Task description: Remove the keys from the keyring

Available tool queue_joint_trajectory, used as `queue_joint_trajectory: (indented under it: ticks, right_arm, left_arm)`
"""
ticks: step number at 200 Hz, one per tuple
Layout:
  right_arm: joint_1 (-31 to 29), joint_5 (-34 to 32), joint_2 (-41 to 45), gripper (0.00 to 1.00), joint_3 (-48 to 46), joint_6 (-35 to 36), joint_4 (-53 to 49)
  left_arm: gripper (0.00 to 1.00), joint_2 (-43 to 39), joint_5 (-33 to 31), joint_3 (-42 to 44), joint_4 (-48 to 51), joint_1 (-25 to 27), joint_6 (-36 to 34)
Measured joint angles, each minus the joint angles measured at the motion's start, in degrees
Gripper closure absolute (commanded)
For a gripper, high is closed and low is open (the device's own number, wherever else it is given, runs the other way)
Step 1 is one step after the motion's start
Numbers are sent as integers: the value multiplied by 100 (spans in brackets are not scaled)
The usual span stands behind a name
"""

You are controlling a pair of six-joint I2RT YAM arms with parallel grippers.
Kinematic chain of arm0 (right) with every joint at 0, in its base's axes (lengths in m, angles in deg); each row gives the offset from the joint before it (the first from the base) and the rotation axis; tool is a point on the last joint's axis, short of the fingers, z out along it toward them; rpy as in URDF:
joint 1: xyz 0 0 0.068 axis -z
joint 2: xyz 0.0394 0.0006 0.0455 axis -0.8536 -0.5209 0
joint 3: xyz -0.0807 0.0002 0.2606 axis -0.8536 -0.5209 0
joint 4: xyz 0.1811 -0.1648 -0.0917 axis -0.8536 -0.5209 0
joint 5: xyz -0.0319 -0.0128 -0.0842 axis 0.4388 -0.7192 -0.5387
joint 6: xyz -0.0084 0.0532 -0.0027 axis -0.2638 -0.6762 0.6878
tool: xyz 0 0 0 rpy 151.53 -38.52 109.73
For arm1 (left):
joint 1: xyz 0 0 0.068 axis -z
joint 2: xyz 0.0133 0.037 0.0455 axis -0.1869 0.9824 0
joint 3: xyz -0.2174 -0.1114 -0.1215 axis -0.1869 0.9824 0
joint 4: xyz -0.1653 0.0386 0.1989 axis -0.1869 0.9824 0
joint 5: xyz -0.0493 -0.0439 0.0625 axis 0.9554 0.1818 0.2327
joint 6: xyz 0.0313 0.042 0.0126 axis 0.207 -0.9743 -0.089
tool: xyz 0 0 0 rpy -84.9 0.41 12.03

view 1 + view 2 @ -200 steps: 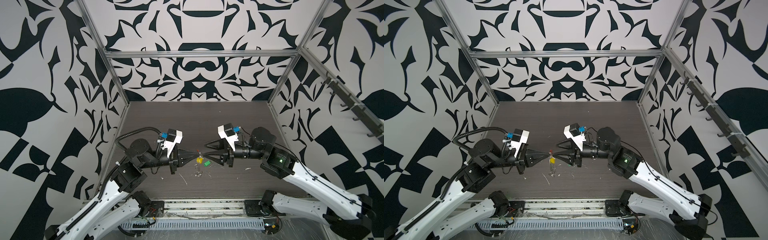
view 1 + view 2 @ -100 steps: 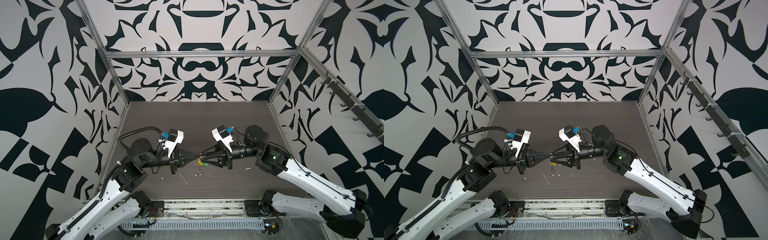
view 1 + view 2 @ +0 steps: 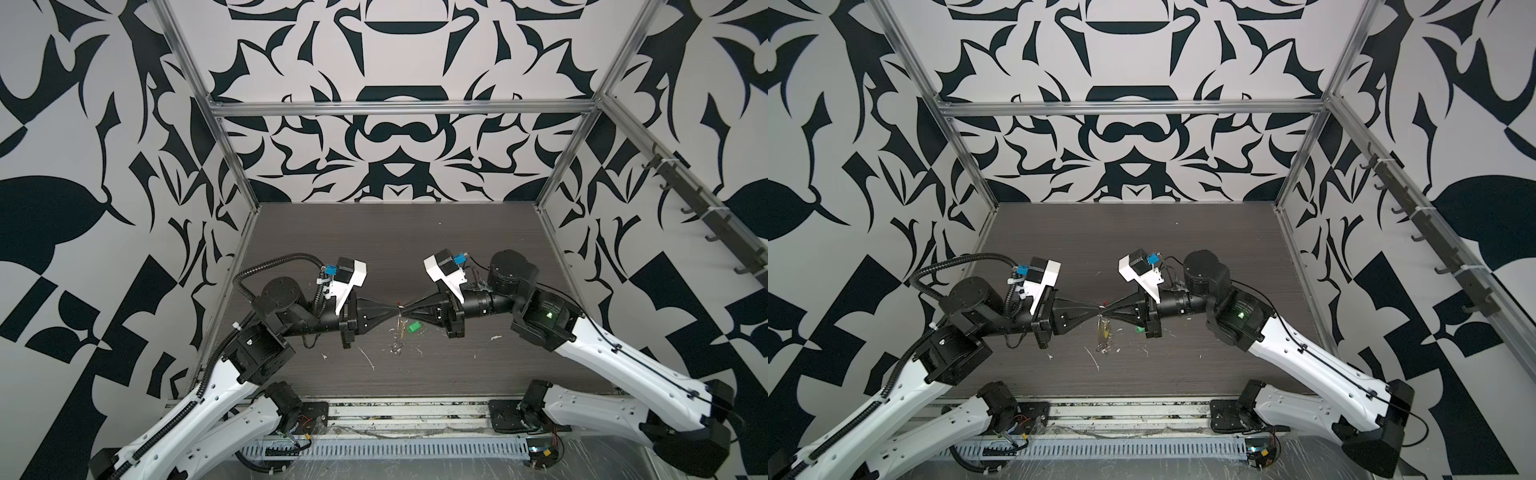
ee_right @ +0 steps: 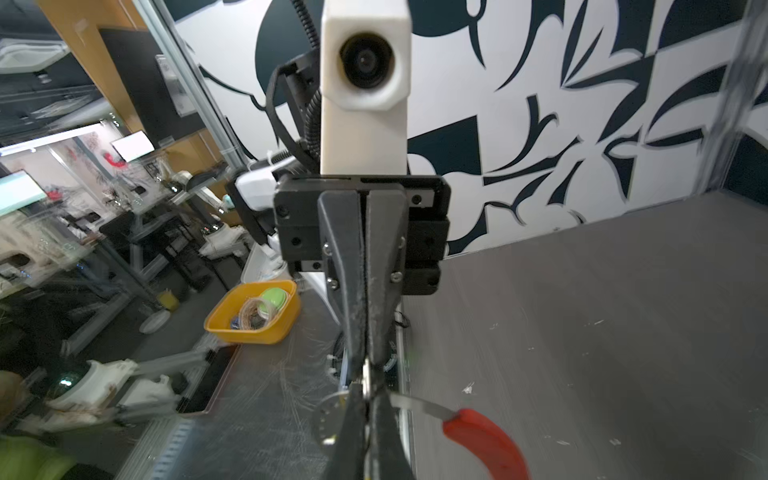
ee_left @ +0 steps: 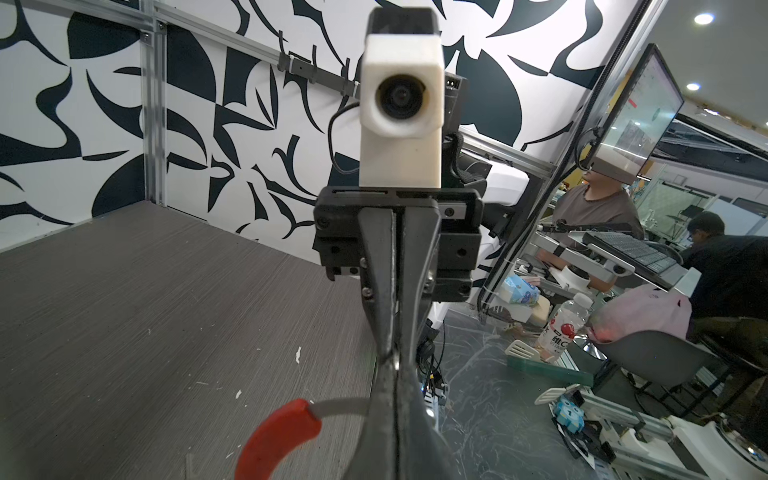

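Centre of both top views: left gripper (image 3: 390,310) and right gripper (image 3: 409,306) clamped tip-to-tip on keyring (image 4: 484,436). The yellow key (image 3: 402,329) hangs beneath; green key (image 3: 413,328) lies on table (image 3: 457,249). Off-table yellow bin (image 4: 249,332) holds tape rolls (image 4: 253,313) and a green round item (image 4: 274,300).

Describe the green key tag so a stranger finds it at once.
On the dark table, find where the left gripper and right gripper meet on the keyring. Under the right one lies the green tag, loose; the yellow tag hangs instead.
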Motion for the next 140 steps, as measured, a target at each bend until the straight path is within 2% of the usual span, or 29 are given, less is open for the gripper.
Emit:
queue_joint_trajectory:
  ticks: [9, 28, 36, 44, 88, 140]
  right_arm:
    - [2, -17, 0, 100, 0, 7, -9]
    - [0, -66, 0, 100, 2, 24, -103]
    - [2, -72, 0, 100, 2, 39, -210]
    - [0, -92, 0, 100, 2, 63, -326]
    - [2, -155, -17, 100, 243, 216, -968]
    - [0, -188, -122, 100, 675, 459, -1488]
  left_arm:
    - [100, 0, -35, 0, 17, 0, 7]
    - [62, -17, -142, 0, 98, 0, 7]
    - [55, -31, -210, -7, 136, 0, 4]
    - [51, -50, -284, -26, 210, 0, -22]
    - [52, -70, -483, -339, 669, 0, -92]
    - [56, 363, -295, -748, 1272, 0, -144]
